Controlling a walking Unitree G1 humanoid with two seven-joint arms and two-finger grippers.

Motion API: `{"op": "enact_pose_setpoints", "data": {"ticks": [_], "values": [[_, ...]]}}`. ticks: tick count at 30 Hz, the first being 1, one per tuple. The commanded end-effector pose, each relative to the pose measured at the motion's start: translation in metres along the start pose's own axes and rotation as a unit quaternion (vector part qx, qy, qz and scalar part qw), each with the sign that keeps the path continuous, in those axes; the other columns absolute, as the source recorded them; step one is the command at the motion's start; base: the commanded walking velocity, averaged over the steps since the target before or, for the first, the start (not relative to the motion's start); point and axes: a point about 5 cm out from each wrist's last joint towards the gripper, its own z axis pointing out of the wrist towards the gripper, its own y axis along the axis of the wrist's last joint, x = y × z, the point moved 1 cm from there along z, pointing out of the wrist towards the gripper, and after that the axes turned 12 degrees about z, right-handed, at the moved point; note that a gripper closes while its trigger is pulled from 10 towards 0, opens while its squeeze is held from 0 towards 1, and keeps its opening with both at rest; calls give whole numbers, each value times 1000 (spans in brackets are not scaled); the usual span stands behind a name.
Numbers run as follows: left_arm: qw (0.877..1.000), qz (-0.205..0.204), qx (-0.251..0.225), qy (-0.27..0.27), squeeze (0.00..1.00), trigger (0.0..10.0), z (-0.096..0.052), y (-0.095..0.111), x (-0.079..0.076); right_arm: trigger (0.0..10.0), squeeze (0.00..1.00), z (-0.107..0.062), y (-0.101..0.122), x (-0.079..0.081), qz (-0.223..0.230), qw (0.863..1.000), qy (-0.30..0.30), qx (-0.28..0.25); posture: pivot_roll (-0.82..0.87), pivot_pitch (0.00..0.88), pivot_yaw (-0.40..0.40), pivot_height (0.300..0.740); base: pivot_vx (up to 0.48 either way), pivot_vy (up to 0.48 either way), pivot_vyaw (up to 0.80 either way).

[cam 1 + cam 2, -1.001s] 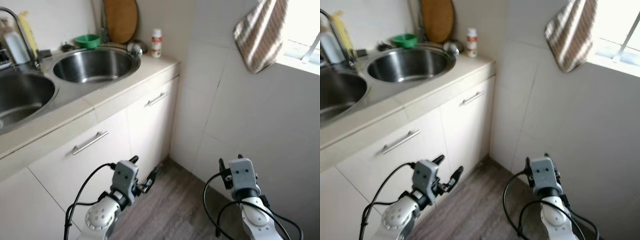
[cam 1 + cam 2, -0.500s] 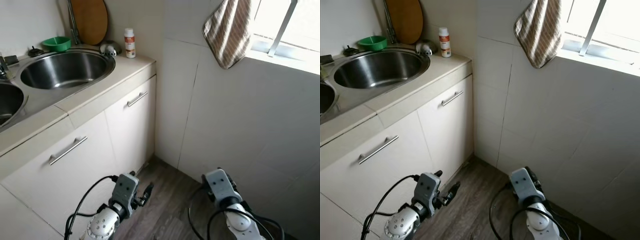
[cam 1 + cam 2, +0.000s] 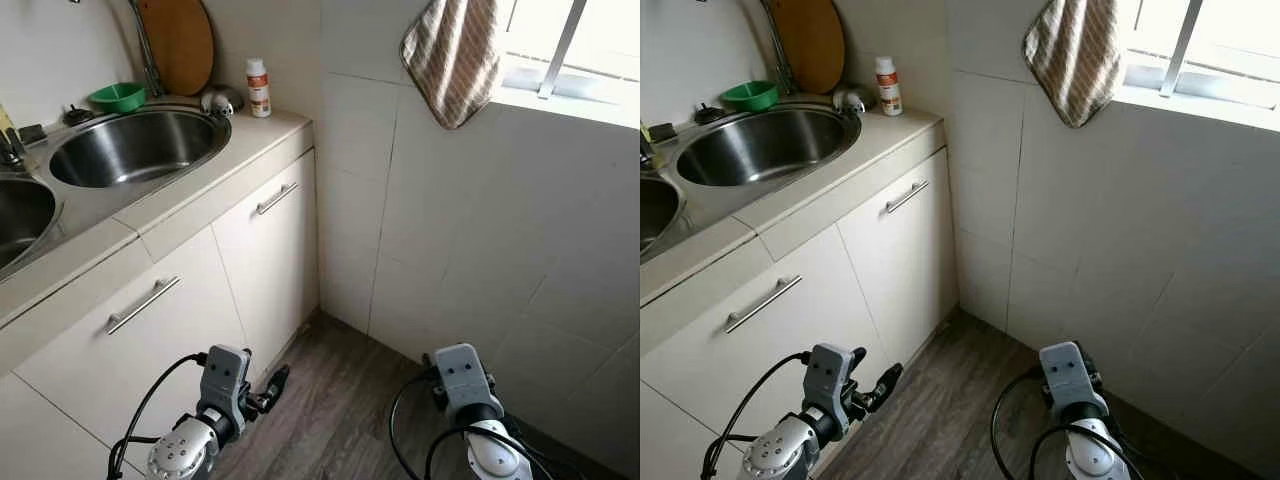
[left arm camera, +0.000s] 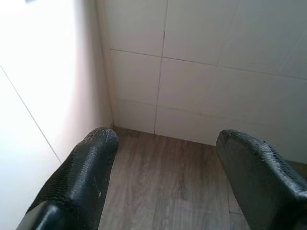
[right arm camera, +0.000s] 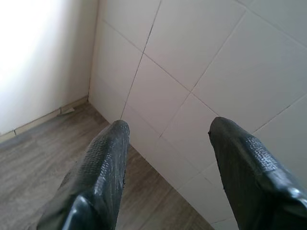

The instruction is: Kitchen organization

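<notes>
Shift: your view has swung right; both arms hang idle.
Left gripper [image 4: 163,158]: fingers spread, empty.
Right gripper [image 5: 168,158]: fingers spread, empty.
Bottle [image 3: 258,86]: counter's [image 3: 270,135] back corner.

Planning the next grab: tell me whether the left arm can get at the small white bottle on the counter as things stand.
Probably not yet. The left gripper hangs open, low by the cabinet doors, while the white bottle stands at the counter's far back corner. Nothing blocks the way, but it looks too far.

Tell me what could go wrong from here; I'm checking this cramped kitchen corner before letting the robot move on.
The tiled wall stands close ahead of both open grippers, left and right; stepping forward may bump them into it. The left arm hangs near the cabinet door, so a turn could scrape it. The small bottle at the counter's end could be knocked over.
</notes>
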Motion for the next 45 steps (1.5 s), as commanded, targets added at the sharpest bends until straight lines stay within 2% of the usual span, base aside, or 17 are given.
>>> {"op": "enact_pose_setpoints", "data": {"ticks": [1, 5, 8, 9, 14, 28, 36, 45], "values": [[1000, 30, -5, 3, 0, 10000, -8, 2, -1, 10000, 0, -5, 5, 3, -19, 1000, 3, -12, 4, 0, 21, 740, 0, 0, 0], [999, 21, -21, 24, 0, 10000, -11, 7, 5, 10000, 0, -4, 8, -3, -5, 1000, -2, -17, 8, 0, 13, 740, 0, 0, 0], [999, 40, -11, 33, 0, 10000, -7, 8, 5, 10000, 0, -1, 15, -3, 0, 999, 8, -33, 16, 0, 3, 740, 0, 0, 0], [998, 51, -15, 34, 0, 10000, -9, 10, 3, 10000, 0, -2, 18, -2, -8, 999, 8, -42, 17, 0, 2, 740, 0, 0, 0], [997, 51, -17, 53, 0, 10000, -15, 15, 4, 10000, 0, -2, 32, -5, -42, 996, 6, -83, 6, 0, -6, 740, 0, 0, 0], [996, 66, -7, 55, 0, 10000, 0, 14, 2, 10000, 0, 7, 40, -11, -61, 993, -4, -104, -5, 0, -18, 740, 0, 0, 0], [996, 66, -9, 59, 0, 10000, 4, 15, 4, 10000, 0, 10, 41, -12, -61, 992, -7, -107, -7, 0, -19, 740, 0, 0, 0], [996, 61, -11, 61, 0, 10000, 4, 15, 3, 10000, 0, 11, 41, -12, -63, 992, -5, -105, -11, 0, -23, 740, 0, 0, -450]]}}
